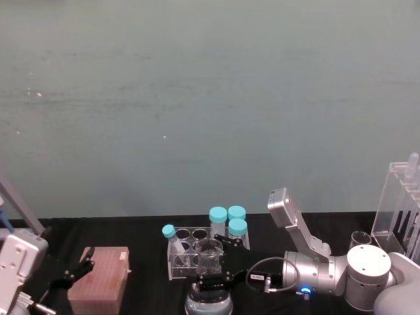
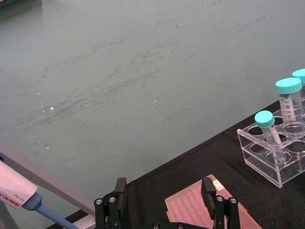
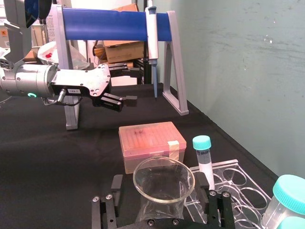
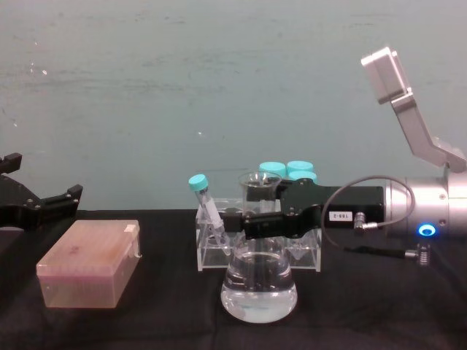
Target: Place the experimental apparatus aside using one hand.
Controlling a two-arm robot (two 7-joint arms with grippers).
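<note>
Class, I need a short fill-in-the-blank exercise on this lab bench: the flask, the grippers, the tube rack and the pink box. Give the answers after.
1. The right gripper closes around the neck of the conical ____.
2. The tubes in the clear tube rack have ____ caps.
3. The left gripper hovers open above the ____ tip box.

Missing words: flask; teal; pink

Right arm (image 4: 438,211): silver-grey cylindrical links, one joint ringed with a glowing blue light. A pale grey boxy module on an angled bracket rises from the wrist. Right gripper (image 4: 252,222): black, blocky body, two long claw-like fingers (image 4: 264,227), small white label with dark print, thin grey cable looping back to a metal plug. Left gripper (image 4: 51,204): black, two dark fingers; silver screw heads at their bases in left wrist view.
</note>
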